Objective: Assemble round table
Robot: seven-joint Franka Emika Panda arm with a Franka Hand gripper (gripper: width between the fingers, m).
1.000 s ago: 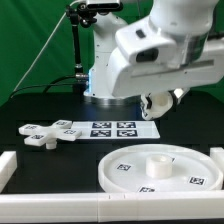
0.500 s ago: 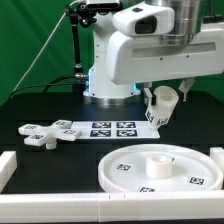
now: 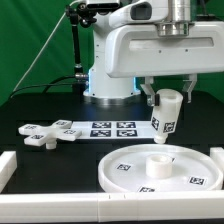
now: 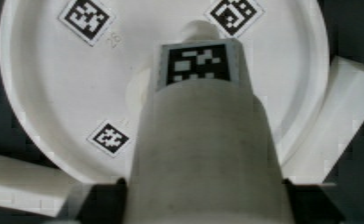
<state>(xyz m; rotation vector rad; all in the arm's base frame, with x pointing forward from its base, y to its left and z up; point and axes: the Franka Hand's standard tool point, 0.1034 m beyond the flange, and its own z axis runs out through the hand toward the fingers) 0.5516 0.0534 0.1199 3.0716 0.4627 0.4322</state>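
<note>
The short thick cylinder [image 3: 168, 116] hangs roughly upright above the central hub [image 3: 160, 160] of the rimmed round disc [image 3: 118, 172], not touching it, and is clamped between the fingers of the gripper [image 3: 166, 98]. The four-lobed cross piece [image 3: 42, 134] lies well apart toward the exterior view's left, at the end of the marker board [image 3: 112, 128].

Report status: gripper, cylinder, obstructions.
Status: gripper shut on cylinder. Cylinder above hub of disc, not touching. Cross piece aside by marker board; nothing between cylinder and hub.

Marker board [image 3: 110, 129] flat on black table [image 3: 40, 105], white rail [image 3: 50, 200] along near edge, green backdrop [image 3: 30, 40]
</note>
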